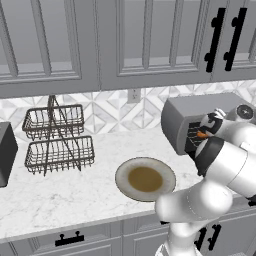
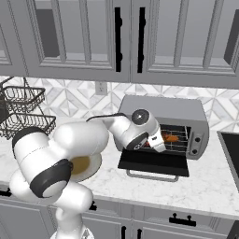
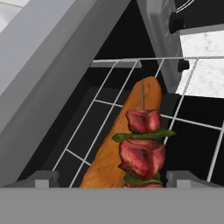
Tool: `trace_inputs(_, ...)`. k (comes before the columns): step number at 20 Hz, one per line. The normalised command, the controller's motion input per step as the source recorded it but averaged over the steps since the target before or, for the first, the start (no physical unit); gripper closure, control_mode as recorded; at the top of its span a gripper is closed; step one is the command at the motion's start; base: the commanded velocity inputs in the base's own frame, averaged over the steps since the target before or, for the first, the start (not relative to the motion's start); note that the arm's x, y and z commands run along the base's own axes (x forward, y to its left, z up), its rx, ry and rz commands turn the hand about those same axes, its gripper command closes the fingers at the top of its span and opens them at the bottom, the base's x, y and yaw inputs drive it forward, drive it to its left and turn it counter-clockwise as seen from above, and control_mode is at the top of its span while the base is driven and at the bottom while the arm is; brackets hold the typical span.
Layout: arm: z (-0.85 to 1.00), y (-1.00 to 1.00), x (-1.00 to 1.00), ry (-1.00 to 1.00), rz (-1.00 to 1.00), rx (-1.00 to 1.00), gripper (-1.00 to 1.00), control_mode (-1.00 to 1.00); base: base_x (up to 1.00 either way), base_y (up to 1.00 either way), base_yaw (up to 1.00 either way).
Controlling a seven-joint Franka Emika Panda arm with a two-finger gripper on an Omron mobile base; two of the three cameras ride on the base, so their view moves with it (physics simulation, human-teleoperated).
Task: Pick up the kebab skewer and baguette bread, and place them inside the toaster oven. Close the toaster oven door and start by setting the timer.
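Observation:
The toaster oven (image 2: 163, 110) stands on the counter with its door (image 2: 154, 161) folded down flat. Inside, on the wire rack (image 3: 100, 127), lies the baguette bread (image 3: 107, 153). The kebab skewer (image 3: 142, 151), with red chunks and green pieces, rests on top of the loaf. My gripper (image 3: 113, 181) is at the mouth of the cavity, just above the food, open; its fingertips (image 3: 41, 179) stand wide apart and clear of the skewer. From the right base view the gripper (image 2: 156, 142) reaches into the oven beside the orange loaf (image 2: 171, 138).
An empty round plate (image 1: 145, 179) sits on the counter left of the oven. A two-tier wire basket (image 1: 57, 140) stands at the back left, and a dark toaster (image 1: 6, 152) at the far left. Oven knobs (image 2: 197, 139) are on its right side.

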Motion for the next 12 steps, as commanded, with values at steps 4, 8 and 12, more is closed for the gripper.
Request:
trace_inputs(4, 0.03, -0.24, -0.01, 0.0, 0.0, 0.0, -1.0, -1.0, 0.0, 0.0, 0.0)
trace_inputs(8, 0.07, -0.29, -0.12, 0.0, 0.0, -0.01, -1.0, -1.0, 0.0, 0.0, 0.0)
trace_inputs(12, 0.0, -0.11, -0.04, 0.0, 0.0, -0.01, -1.0, -1.0, 0.0, 0.0, 0.0)
